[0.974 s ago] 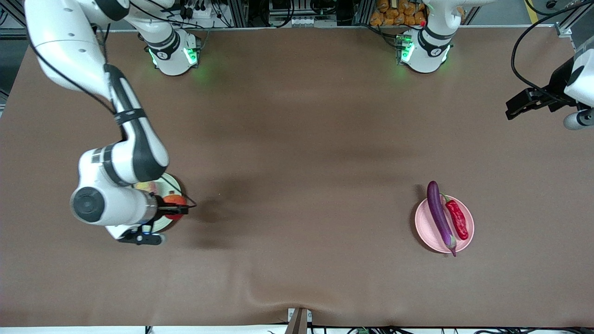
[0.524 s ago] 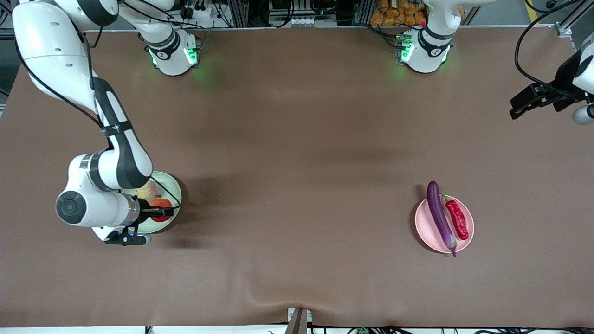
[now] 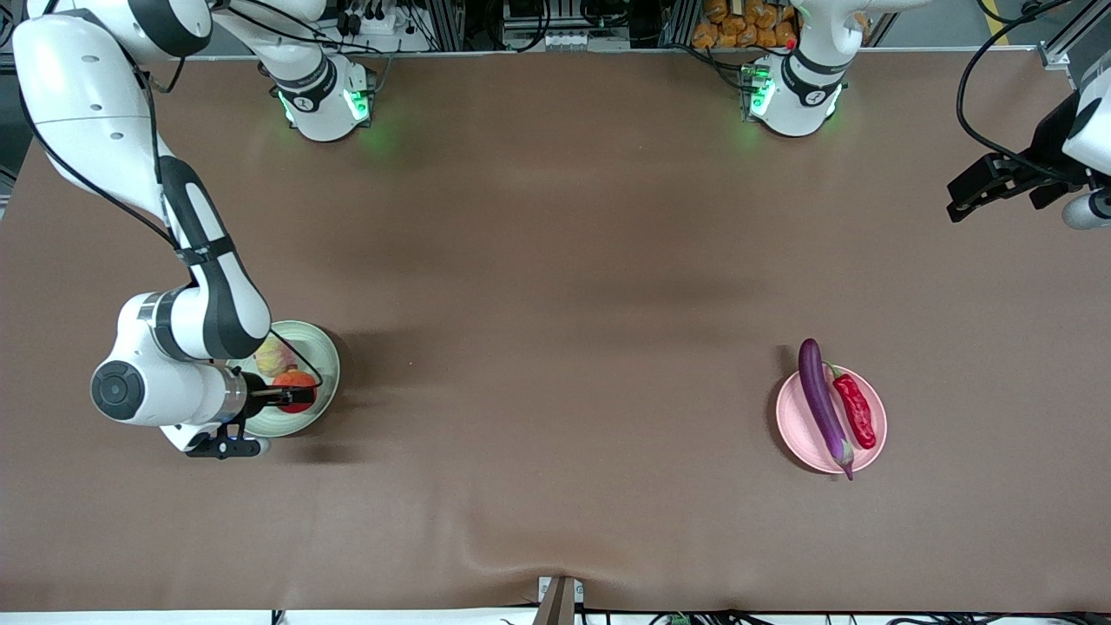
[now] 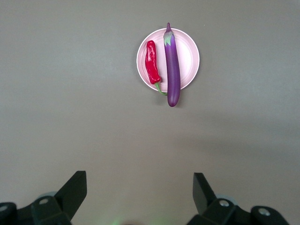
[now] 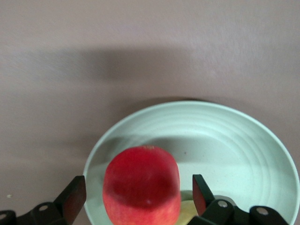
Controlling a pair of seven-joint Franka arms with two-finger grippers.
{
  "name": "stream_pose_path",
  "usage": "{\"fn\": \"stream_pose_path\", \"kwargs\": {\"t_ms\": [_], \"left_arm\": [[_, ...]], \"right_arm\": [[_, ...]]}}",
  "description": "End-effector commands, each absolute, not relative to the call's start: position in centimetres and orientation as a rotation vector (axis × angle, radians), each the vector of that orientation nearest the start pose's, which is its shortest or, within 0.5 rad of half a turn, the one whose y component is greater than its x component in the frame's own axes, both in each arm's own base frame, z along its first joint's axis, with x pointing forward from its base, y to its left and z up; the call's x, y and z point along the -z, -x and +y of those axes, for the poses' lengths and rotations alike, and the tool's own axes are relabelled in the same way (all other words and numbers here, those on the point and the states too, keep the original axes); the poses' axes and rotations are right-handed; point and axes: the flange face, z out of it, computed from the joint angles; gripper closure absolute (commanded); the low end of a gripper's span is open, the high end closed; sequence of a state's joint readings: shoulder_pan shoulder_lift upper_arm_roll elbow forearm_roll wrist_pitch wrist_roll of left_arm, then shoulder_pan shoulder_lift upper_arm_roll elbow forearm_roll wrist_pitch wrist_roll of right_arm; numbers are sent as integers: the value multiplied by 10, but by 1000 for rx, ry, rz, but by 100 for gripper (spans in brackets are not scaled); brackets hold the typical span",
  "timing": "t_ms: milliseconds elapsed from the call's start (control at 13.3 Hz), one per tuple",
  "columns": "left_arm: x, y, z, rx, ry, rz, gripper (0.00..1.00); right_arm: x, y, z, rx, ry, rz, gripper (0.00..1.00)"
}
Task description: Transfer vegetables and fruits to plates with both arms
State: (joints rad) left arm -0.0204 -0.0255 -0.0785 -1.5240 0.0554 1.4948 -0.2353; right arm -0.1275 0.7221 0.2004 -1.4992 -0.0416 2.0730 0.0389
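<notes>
1. Nearest the front camera, the pink plate [image 3: 871, 441] lies on the brown desk [image 3: 555, 286] toward the left arm's end. The purple eggplant [image 3: 823, 404] lies lengthwise across it, both ends reaching past the rim, and the red chili pepper [image 3: 856, 410] lies on the plate just beside the eggplant, roughly parallel to it.
2. The left wrist view shows the same plate [image 4: 187, 51] from well above, with the eggplant [image 4: 172, 65] and the chili pepper [image 4: 152, 68] side by side and the pepper's green stem crossing the rim.
3. At about the same depth, toward the right arm's end, the pale green plate [image 3: 323, 351] rests on the desk. The yellow-pink ribbed fruit [image 3: 271, 356] lies in it on the part farther from the front camera.
4. The right gripper [image 3: 291, 398] is low over the green plate, its fingers spread to either side of the round red fruit [image 3: 295, 386]. In the right wrist view the fruit [image 5: 142, 185] sits between the two fingers [image 5: 70, 201] with a gap on each side, over the plate's [image 5: 225, 136] ringed floor; whether it rests on the plate cannot be told.
5. Farthest back, the left gripper [image 3: 959, 205] hangs high over the desk's edge at the left arm's end, waiting. Its fingers [image 4: 72, 190] stand wide apart with nothing between them.
</notes>
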Motion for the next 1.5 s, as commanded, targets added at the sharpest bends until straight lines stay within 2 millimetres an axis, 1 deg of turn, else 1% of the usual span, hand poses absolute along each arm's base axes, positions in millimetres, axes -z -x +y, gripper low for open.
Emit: {"fn": "stream_pose_path", "kwargs": {"t_ms": [0, 150, 300, 375, 524, 599, 749, 824, 899, 974, 1049, 1124, 1199, 1273, 1348, 1423], "left_arm": [[-656, -539, -44, 8, 3099, -174, 0], [-655, -538, -45, -1, 3099, -152, 0], [-657, -538, -45, 6, 3100, -152, 0], [-656, -538, -46, 3, 3100, -147, 0], [-657, -537, -45, 6, 3100, -150, 0], [-659, -537, -45, 10, 3100, -150, 0], [-659, -537, -45, 12, 3102, -150, 0], [-659, -537, -44, 10, 3101, -152, 0], [-659, -536, -45, 10, 3103, -152, 0], [-660, -536, -44, 12, 3103, -152, 0], [-661, -535, -44, 15, 3101, -152, 0], [-662, -535, -43, 17, 3101, -155, 0], [-665, -534, -47, 27, 3101, -171, 0], [-668, -532, -50, 35, 3102, -162, 0], [-669, -531, -51, 37, 3104, -160, 0], [-671, -529, -51, 30, 3103, -151, 0]], "right_arm": [[-289, -709, 35, -95, 3036, -52, 0], [-333, -726, 29, 28, 3023, -37, 0], [-374, -725, 18, -57, 3020, -23, 0], [-400, -725, 13, -90, 3023, -23, 0], [-443, -718, 5, -177, 3034, -22, 0], [-473, -710, 7, -165, 3046, -33, 0], [-536, -693, 20, -56, 3056, -50, 0], [-562, -680, 38, -39, 3077, -85, 0], [-577, -667, 49, -64, 3103, -114, 0], [-602, -649, 52, -79, 3114, -121, 0], [-628, -632, 55, -61, 3125, -83, 0], [-643, -615, 56, -68, 3134, -65, 0], [-650, -601, 57, -68, 3145, -74, 0], [-652, -589, 56, -73, 3158, -75, 0], [-652, -581, 49, -76, 3165, -57, 0], [-648, -575, 35, -80, 3166, -70, 0]]}}
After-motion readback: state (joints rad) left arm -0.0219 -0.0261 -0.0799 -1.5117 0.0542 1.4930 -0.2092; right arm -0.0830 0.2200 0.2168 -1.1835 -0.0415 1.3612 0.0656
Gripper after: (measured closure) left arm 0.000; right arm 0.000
